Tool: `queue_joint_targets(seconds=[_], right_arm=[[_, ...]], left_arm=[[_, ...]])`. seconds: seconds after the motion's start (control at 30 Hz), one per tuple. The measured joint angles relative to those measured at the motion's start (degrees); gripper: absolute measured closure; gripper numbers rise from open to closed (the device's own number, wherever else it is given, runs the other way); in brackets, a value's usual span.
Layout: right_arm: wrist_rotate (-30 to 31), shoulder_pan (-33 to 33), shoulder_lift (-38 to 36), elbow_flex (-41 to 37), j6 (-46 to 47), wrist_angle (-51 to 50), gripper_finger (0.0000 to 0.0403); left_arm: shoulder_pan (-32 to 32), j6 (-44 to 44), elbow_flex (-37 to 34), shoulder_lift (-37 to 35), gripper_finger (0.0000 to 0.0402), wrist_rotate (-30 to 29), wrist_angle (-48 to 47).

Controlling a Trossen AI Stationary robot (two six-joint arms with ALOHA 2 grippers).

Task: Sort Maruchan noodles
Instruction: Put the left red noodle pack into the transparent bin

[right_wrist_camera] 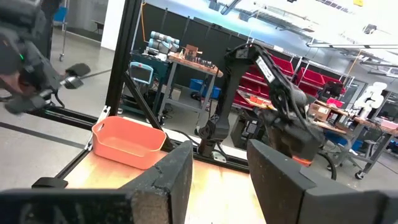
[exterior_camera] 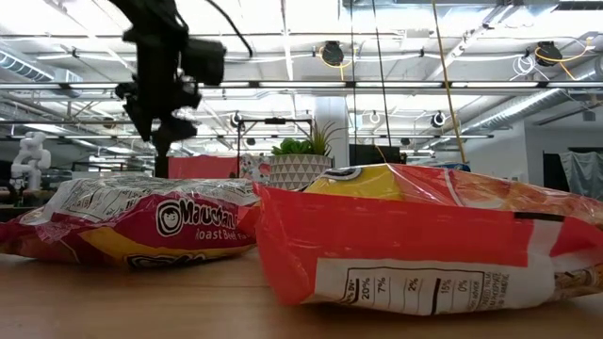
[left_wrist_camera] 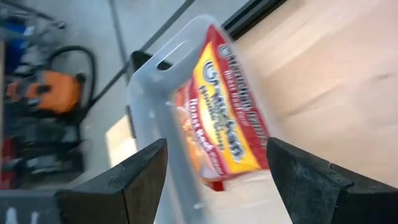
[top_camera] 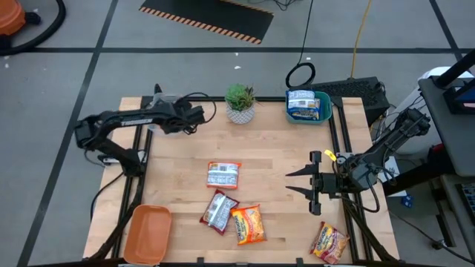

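Note:
My left gripper (left_wrist_camera: 214,149) stands open above the clear tray (left_wrist_camera: 155,93) at the table's far left corner (top_camera: 165,111). A red-and-yellow Maruchan packet (left_wrist_camera: 224,112) lies in that tray. Two red-silver packets (top_camera: 223,175) (top_camera: 219,211) and an orange-yellow one (top_camera: 249,224) lie flat mid-table. A dark-red-and-yellow packet (top_camera: 329,241) lies at the near right corner. Blue-white packets (top_camera: 306,104) sit in the teal tray (top_camera: 326,111). My right gripper (top_camera: 297,182) hangs open at the right, fingers level, pointing toward the table's left, with nothing between them (right_wrist_camera: 221,155).
An orange tray (top_camera: 147,233) sits at the near left corner. A small potted plant (top_camera: 240,102) stands at the far middle edge. Black frame rails run along the table's left and right sides. Bare wood lies between the plant and the loose packets.

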Motion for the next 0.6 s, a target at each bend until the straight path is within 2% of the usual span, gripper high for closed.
queue_joint_targets(seconds=[0.27, 0.6], right_arm=[[0.0, 0.0, 0.0, 0.0, 0.0, 0.0, 0.0257], [0.7, -0.1, 0.0, 0.0, 4.5, 0.4, 0.0257]], left_arm=[[-10.0, -1.1, 0.0, -8.8, 0.0124, 4.5, 3.5], [-25.5, -2.9, 0.0, -10.4, 0.0124, 4.6, 6.4]])
